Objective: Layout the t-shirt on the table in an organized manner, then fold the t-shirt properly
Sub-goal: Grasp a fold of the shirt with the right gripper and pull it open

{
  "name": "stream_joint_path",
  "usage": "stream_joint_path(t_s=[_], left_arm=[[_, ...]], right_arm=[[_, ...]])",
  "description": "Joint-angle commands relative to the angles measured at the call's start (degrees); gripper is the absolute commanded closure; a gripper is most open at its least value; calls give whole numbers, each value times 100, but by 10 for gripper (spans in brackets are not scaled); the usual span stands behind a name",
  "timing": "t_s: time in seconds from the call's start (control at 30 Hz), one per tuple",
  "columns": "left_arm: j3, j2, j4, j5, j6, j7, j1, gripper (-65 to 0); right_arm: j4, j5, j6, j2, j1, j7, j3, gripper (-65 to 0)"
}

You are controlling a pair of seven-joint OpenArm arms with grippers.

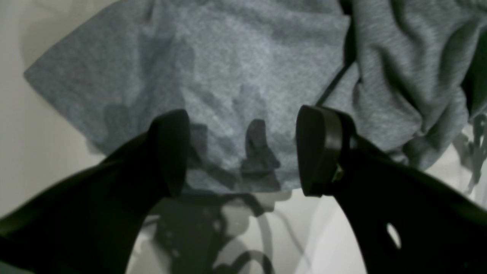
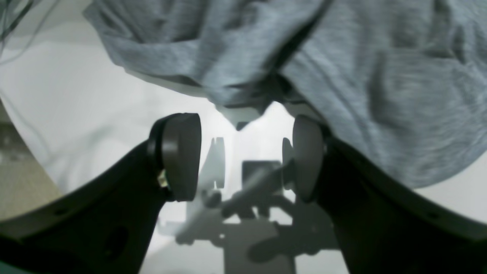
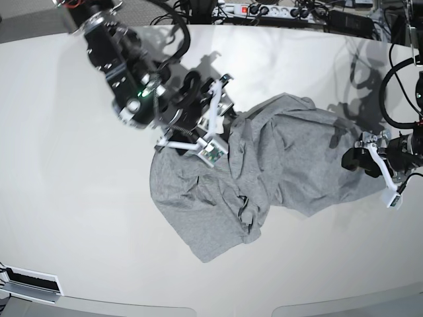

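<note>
Surface: glossy white table (image 3: 73,218), curved at its near edge, cables and a power strip (image 3: 264,10) along the far side. Item: heather-grey t-shirt (image 3: 264,172), lying crumpled slightly right of the table's centre, rumpled into overlapping folds, one fold running dark down the middle; no lettering or label can be read, possibly turned under. Left gripper (image 1: 243,152): jaws spread wide just over the shirt's edge, holding nothing. Right gripper (image 2: 243,156): jaws apart above bare table at the shirt's hem, empty.
</note>
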Motion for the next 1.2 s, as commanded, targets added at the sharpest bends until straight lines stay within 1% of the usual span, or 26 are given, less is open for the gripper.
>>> stream_joint_path(t_s=[0.0,0.13,0.17,0.2,0.27,0.3,0.33,0.37,0.4,0.43,0.47,0.5,0.53,0.57,0.67,0.73,0.77,0.8,0.9,1.07,1.17], left_arm=[[-44,-129,83,-76,-17,-87,-103,-430],[-44,-127,83,-79,-17,-87,-103,-430],[-44,-127,83,-81,-17,-87,-103,-430],[-44,-127,83,-81,-17,-87,-103,-430],[-44,-127,83,-79,-17,-87,-103,-430],[-44,-127,83,-79,-17,-87,-103,-430],[-44,-127,83,-81,-17,-87,-103,-430],[-44,-129,83,-81,-17,-87,-103,-430],[-44,-129,83,-81,-17,-87,-103,-430],[-44,-127,83,-83,-17,-92,-103,-430],[-44,-127,83,-81,-17,-96,-103,-430],[-44,-127,83,-81,-20,-114,-103,-430],[-44,-127,83,-87,-17,-131,-103,-430],[-44,-127,83,-103,-17,-136,-105,-430],[-44,-129,83,-181,-33,-127,-103,-430],[-44,-129,83,-186,-136,-114,-103,-430],[-44,-129,83,-190,-151,-109,-103,-430],[-44,-129,83,-188,-146,-109,-103,-430],[-44,-131,83,-186,-149,-85,-103,-430],[-44,-131,83,-184,-149,-68,-101,-430],[-44,-129,83,-184,-149,-66,-98,-430]], right_arm=[[98,-9,-22,-118,76,216,0,-390],[-74,-50,-87,-503,149,293,0,-390],[-186,-105,-149,-597,201,319,0,-390],[-315,-256,-297,-693,262,358,0,-390],[-695,-632,-796,-846,426,404,0,-390],[-935,-737,-914,-905,527,407,0,-390],[-1196,-743,-922,-953,638,402,0,-390],[-1471,-719,-883,-999,739,400,0,-385],[-1738,-702,-750,-1056,839,372,0,-349],[-1958,-702,-577,-1104,922,267,0,-281],[-2094,-704,-358,-1158,1005,55,0,-189],[-2120,-702,-133,-1204,1097,-280,0,-87],[-2065,-673,15,-1250,1180,-625,0,-17],[-1937,-632,127,-1279,1261,-922,0,0],[-1174,-501,308,-1263,1447,-1467,0,0],[-476,-431,369,-1248,1495,-1790,0,0],[-116,-297,389,-1233,1495,-1912,0,0],[216,-140,424,-1185,1493,-1967,0,0],[739,186,778,-931,1397,-2031,0,0],[1106,267,741,-535,968,-2149,0,0],[1558,564,890,-313,616,-2175,0,0]])
